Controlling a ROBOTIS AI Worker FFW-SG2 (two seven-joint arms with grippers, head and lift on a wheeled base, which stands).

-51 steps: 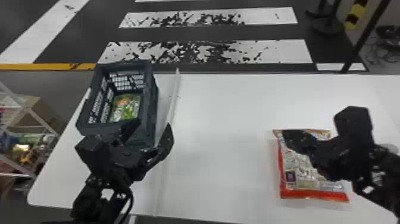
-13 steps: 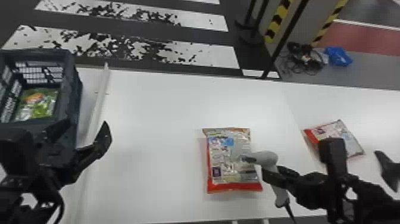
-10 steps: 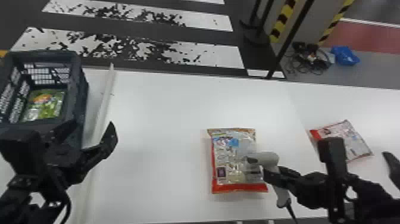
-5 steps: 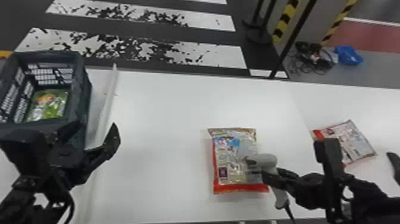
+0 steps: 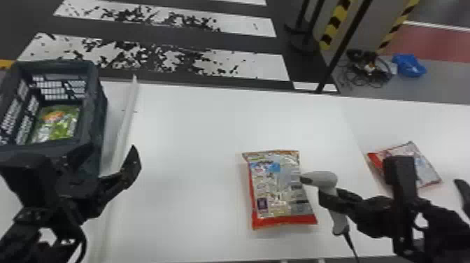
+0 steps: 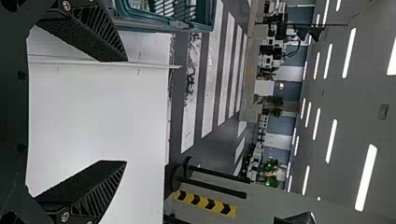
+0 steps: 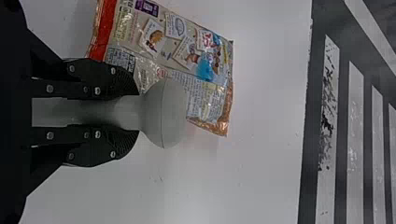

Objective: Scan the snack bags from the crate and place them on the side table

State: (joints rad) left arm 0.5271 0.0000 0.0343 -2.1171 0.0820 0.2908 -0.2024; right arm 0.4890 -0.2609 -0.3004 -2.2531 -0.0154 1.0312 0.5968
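Head view: the snack bag (image 5: pixel 279 189) lies flat on the near middle of the white table (image 5: pixel 192 157), scanner (image 5: pixel 323 178) nosing in over its right edge. Looks like the scan step to me. I'd tilt the nose down at the code and keep off the crinkly film, since glare could spoil the read. Another bag (image 5: pixel 428 171) is right, on what I take for the side table (image 5: pixel 377 119); the crate (image 5: pixel 91 105) sits left with a green bag (image 5: pixel 57 122) inside. Beyond the far edge there's worn crosswalk paint (image 5: pixel 244 66) on dark floor, plus cables (image 5: pixel 370 66) far right. Left wrist view: left gripper (image 6: pixel 126 111) is spread with nothing between, ceiling lights (image 6: pixel 365 177) beyond. Right wrist view: right gripper (image 7: pixel 133 112) is pinching the scanner's handle from both sides, so steady aim should be easy enough.
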